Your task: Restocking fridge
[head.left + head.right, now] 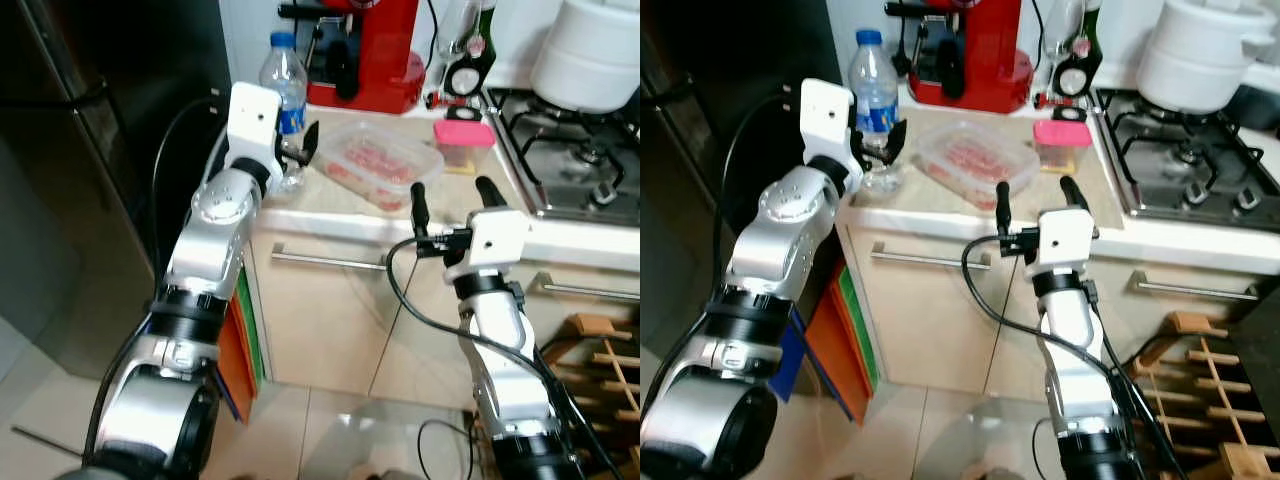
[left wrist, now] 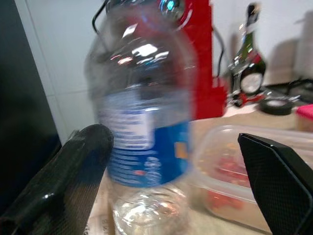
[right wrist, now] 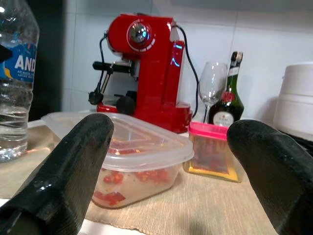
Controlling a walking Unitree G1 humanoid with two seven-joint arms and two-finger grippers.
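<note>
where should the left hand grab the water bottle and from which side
Grip the bottle across its labelled middle, coming level from the counter's front edge, as the open left hand already lines up. It stands upright, and the round, straight-sided body fits between the fingers. The food tub sits close on its right, so keep the fingers clear of it.

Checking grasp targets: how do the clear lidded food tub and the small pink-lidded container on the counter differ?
The clear tub is wide and shallow with a see-through lid; the pink-lidded container is much smaller, with an opaque pink lid. The tub lies nearer the counter's front edge, just ahead of the right gripper; the pink-lidded container sits further back, beside the stove. Both are closed, upright and hold reddish food.
</note>
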